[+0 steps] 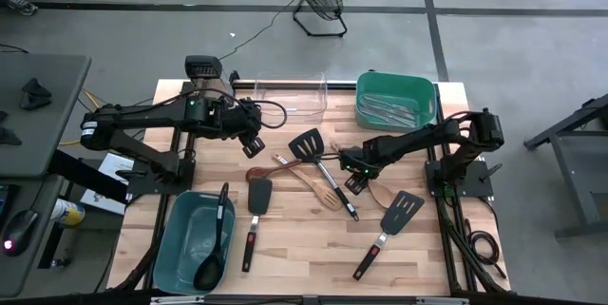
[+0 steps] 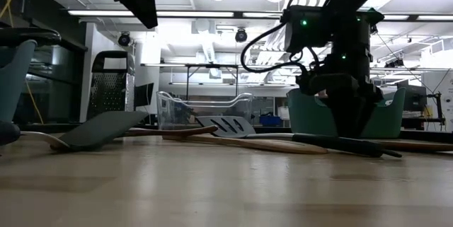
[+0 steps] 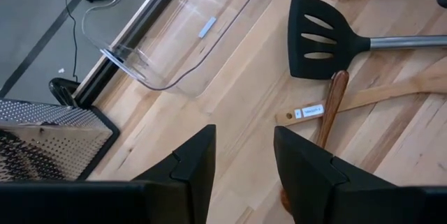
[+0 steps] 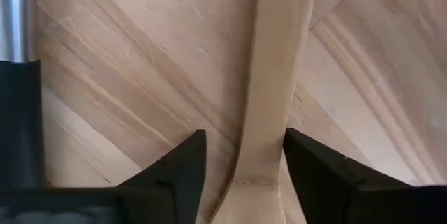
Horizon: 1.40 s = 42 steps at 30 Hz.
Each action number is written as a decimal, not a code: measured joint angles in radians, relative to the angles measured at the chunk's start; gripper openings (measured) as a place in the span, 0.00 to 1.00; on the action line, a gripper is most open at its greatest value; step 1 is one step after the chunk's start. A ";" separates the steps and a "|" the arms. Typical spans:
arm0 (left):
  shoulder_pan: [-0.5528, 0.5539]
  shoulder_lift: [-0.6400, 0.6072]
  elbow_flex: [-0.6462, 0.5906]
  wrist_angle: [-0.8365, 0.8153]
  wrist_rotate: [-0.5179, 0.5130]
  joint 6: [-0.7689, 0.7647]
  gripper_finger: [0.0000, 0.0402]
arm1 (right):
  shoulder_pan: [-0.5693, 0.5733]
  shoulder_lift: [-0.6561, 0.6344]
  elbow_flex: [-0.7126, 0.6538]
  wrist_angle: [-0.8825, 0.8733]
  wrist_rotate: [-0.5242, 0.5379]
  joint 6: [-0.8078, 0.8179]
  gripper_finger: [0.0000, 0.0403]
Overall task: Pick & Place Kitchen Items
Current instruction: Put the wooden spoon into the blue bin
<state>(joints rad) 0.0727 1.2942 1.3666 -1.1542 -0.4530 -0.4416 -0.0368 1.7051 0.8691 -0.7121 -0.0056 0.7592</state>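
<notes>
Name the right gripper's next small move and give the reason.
Probably close fully. The right gripper sits low over the table with its fingers either side of a wooden handle, a gap showing on both sides, so nothing looks clamped yet.

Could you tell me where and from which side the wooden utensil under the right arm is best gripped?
Grip the wooden utensil on its flat, narrow handle, coming straight down from above. It lies flat on the table, and the right end effector already straddles the handle, one finger on each side, so closing there should probably work.

The wooden spoon's [image 4: 269, 98] bowl is hidden below the right wrist view's edge.
</notes>
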 joint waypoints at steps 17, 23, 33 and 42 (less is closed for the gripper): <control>0.000 0.000 0.000 0.000 0.002 0.000 0.35 | 0.000 0.001 -0.001 -0.013 0.023 0.000 0.22; 0.000 0.000 0.000 0.000 0.002 0.000 0.35 | 0.000 0.001 -0.001 -0.012 0.023 0.000 0.20; 0.000 0.000 0.000 0.000 0.002 -0.001 0.35 | -0.001 -0.002 -0.002 -0.007 0.005 0.000 0.17; 0.000 0.000 0.000 0.000 0.002 -0.001 0.35 | -0.006 -0.054 -0.008 -0.010 -0.004 0.000 0.17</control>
<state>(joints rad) 0.0727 1.2942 1.3666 -1.1539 -0.4515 -0.4427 -0.0425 1.6512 0.8612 -0.7219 -0.0097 0.7589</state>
